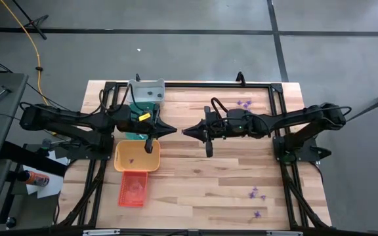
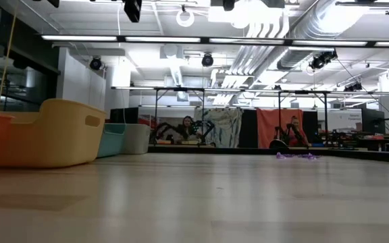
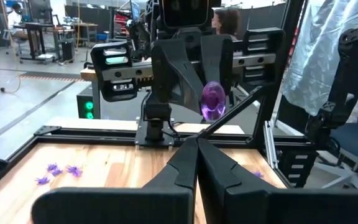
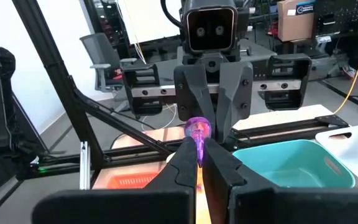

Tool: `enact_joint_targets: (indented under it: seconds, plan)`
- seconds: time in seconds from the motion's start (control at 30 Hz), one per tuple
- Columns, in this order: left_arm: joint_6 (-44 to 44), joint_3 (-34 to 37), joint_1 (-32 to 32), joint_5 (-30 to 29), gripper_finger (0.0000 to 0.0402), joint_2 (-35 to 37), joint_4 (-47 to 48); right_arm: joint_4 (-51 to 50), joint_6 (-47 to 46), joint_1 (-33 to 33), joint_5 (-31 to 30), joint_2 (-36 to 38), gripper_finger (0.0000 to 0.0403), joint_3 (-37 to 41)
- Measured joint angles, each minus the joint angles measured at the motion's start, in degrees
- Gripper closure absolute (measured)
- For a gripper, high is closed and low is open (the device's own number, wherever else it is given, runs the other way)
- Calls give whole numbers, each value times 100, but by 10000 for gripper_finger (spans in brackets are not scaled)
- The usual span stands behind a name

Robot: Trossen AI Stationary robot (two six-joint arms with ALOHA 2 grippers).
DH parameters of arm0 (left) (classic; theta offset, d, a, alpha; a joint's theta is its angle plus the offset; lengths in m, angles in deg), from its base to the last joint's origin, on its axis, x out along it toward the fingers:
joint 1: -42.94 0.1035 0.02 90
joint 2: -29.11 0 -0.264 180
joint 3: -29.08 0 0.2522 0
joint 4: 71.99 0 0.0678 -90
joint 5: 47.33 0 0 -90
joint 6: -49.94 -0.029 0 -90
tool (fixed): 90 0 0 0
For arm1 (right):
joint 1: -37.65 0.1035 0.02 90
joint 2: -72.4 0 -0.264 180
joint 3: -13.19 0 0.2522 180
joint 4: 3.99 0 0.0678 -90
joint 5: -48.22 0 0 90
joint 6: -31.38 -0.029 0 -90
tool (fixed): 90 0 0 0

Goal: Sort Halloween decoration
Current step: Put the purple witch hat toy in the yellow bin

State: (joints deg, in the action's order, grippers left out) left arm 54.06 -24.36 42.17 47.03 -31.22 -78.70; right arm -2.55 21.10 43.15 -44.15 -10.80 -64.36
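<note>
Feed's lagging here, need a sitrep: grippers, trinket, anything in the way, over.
Right gripper shut on purple trinket, mid-table, tip to tip with left gripper. Left shut, looks empty. Nothing seen blocking the yellow tray.

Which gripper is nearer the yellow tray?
Left. The left gripper hangs just past the yellow tray, off its far right corner. The right gripper, shut on a purple trinket, faces it from farther right.

Four trays stand in a row on the wooden table (image 1: 202, 183): a grey tray (image 1: 146, 91), a teal tray (image 1: 136, 121), a yellow tray (image 1: 137, 157) and an orange tray (image 1: 133, 188). An orange-capped bottle (image 1: 34, 176) lies beside the table.
</note>
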Motion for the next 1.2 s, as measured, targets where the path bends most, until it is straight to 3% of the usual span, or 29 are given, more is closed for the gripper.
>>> enact_joint_targets:
  seconds: [0.4,0.57,0.7,0.87,1.03,1.2]
  plan:
    - [-9,0,0,-86,401,0,-33,4,-39,0,-103,-11,400,0]
    - [-177,0,131,-377,401,221,-70,14,-514,38,-37,-412,400,-9]
    - [0,0,260,-397,401,501,-46,231,-799,203,50,-1154,400,-9]
    - [121,0,269,-398,401,695,-45,1275,-1249,368,54,-2541,400,-146]
    - [180,1,264,-417,401,713,-22,2191,-1820,349,50,-3855,400,-979]
    - [183,0,264,-521,402,713,-11,1854,-1868,274,28,-4546,395,-1974]
